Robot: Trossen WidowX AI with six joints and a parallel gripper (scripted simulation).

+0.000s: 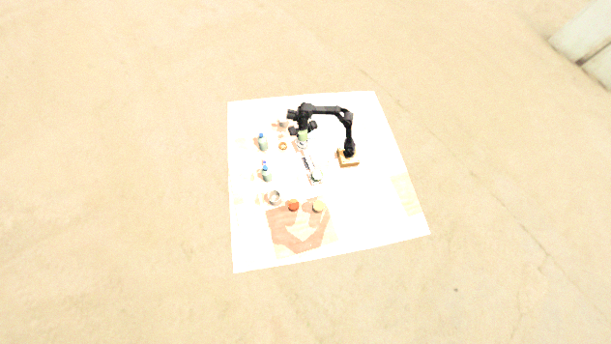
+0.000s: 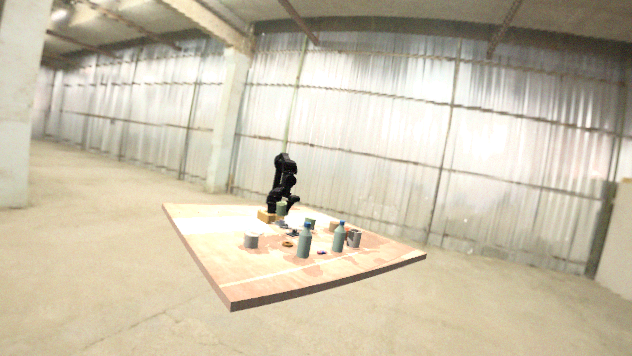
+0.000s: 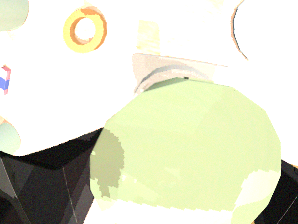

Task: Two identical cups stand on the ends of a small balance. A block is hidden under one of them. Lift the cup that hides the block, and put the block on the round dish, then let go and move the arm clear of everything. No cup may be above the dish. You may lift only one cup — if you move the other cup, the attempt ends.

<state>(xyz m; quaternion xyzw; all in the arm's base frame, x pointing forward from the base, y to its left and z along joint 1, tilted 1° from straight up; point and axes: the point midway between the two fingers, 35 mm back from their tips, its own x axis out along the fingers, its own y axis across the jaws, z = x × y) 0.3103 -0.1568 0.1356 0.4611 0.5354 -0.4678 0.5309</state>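
Gripper [image 1: 303, 131] [image 2: 282, 205] [image 3: 182, 141] closed on a pale green cup [image 1: 303, 136] [image 2: 281, 208] [image 3: 187, 145], one dark finger on each side. In the exterior view the cup hangs above its end of the balance [image 1: 308, 162] [image 2: 293, 228], a gap showing beneath it.

Black arm [image 1: 325, 110] [image 2: 278, 172] rises from a yellowish box-shaped base [image 1: 355, 162] [image 2: 264, 217], reaches across and bends down to the cup. Second green cup [image 1: 315, 177] [image 2: 310, 223] stands at the opposite end of the balance, well apart from the fingers.

Wrist view: held cup fills much of the lower frame; part of a pale curved rim shows just past its far edge. Block: cannot make it out in any view, so its place is unclear. Round dish: cannot pick it out with certainty.

Other items on the square wooden tabletop [image 1: 367, 203] [image 2: 200, 245]: an orange-yellow ring [image 1: 279, 147] [image 2: 283, 244] [image 3: 68, 31] lying flat near the held cup; two blue-capped bottles, one [image 1: 262, 143] [image 2: 304, 243] nearer that ring, the other [image 1: 267, 175] [image 2: 339, 238] near a grey container [image 1: 275, 198] [image 2: 354, 239]. A red round item [image 1: 293, 206] sits between the grey container and a tan round item [image 1: 318, 207]. Pale grey can [image 1: 283, 123] [image 2: 251, 241] stands upright beyond the ring. Small red-and-blue piece [image 2: 321, 252] [image 3: 4, 81] lies between the bottles; shape too small to tell.
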